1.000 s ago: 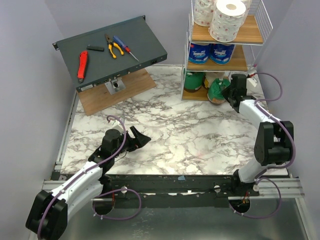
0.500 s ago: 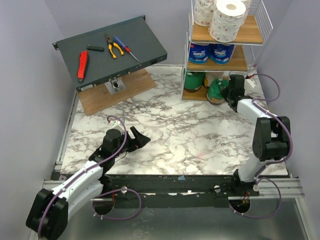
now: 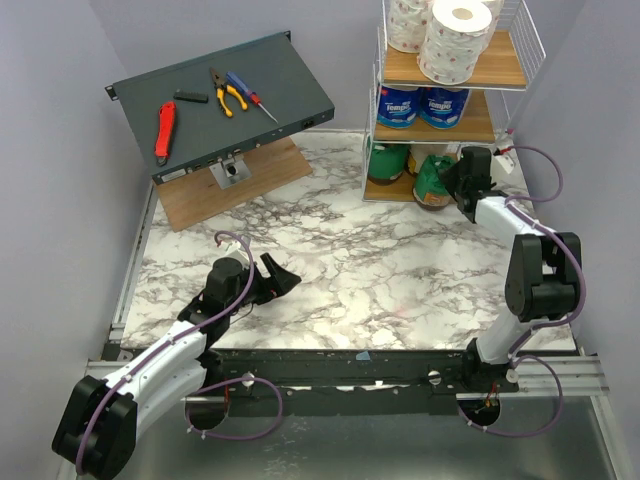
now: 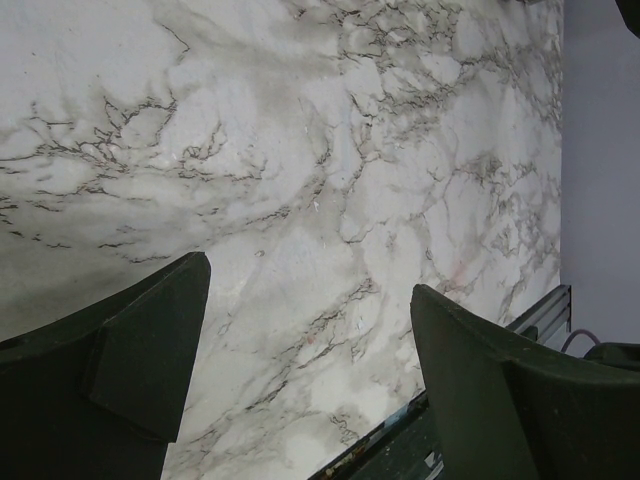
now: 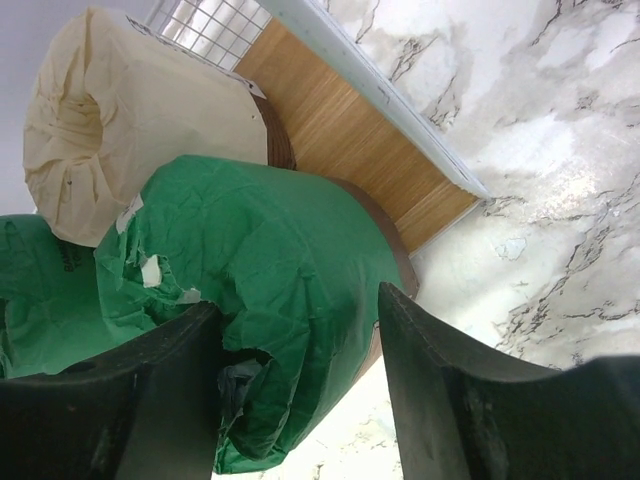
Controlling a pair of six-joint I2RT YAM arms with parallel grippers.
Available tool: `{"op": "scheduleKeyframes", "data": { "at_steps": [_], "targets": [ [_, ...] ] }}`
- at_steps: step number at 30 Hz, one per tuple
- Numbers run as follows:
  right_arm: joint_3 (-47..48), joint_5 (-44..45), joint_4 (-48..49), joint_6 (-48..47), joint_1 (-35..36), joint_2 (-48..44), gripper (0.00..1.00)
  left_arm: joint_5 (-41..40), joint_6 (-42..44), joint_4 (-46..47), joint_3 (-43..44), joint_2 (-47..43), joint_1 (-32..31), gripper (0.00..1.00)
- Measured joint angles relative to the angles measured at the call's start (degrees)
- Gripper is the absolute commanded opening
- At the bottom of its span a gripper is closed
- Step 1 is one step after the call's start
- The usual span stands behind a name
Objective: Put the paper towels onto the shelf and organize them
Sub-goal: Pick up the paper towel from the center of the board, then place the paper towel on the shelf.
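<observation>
Green-wrapped paper towel roll [image 5: 290, 290] sits at the front edge of the shelf [image 5: 340, 130] on its bottom tier, beside a cream roll [image 5: 150, 110] and between the spread fingers of the right tool [image 5: 295, 310] — the left tool [image 4: 310, 280] gapes empty over the marble counter [image 4: 300, 120].

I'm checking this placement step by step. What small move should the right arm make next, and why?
Probably open the right gripper a little wider. Its jaws flank the green-wrapped roll, which lies at the front edge of the bottom board of the shelf, beside a cream roll. Whether they grip it is unclear, so freeing it first seems safest before backing out.
</observation>
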Motion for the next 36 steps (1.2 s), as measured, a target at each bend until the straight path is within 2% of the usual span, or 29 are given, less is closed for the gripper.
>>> {"op": "scheduleKeyframes", "data": {
  "at_steps": [9,14,17,20,22,24,29,36],
  "targets": [
    [0.0,0.0,-1.7,-0.4,0.0,-3.4,0.73,0.0,0.0,0.0,0.0,-0.4,0.0,0.84],
    [-1.3,0.0,-2.9,-0.9,0.0,-9.7,0.74,0.0,0.0,0.0,0.0,-0.9,-0.1,0.84],
    [-3.2,-0.5,-3.1,-1.5,0.0,-15.0,0.61,0.0,0.0,0.0,0.0,-1.4,-0.2,0.84],
    [-8.0,-2.8,-1.8,-2.0,0.4,-21.7,0.3,0.0,0.0,0.0,0.0,-1.8,-0.7,0.84],
    [-12.1,-4.9,-0.1,-2.1,0.9,-25.6,0.19,0.0,0.0,0.0,0.0,-1.8,-0.9,0.84],
    [-15.9,-7.3,1.9,-2.0,1.4,-27.9,0.13,0.0,0.0,0.0,0.0,-1.7,-1.1,0.84],
    [-23.2,-12.4,6.5,-1.2,3.8,-26.2,0.07,0.0,-0.1,0.0,0.0,-1.8,-1.3,0.84],
    [-25.4,-17.5,14.6,2.6,5.1,-14.8,0.03,-0.3,-0.3,-0.7,0.0,-3.8,-1.6,0.84]
  ]
}}
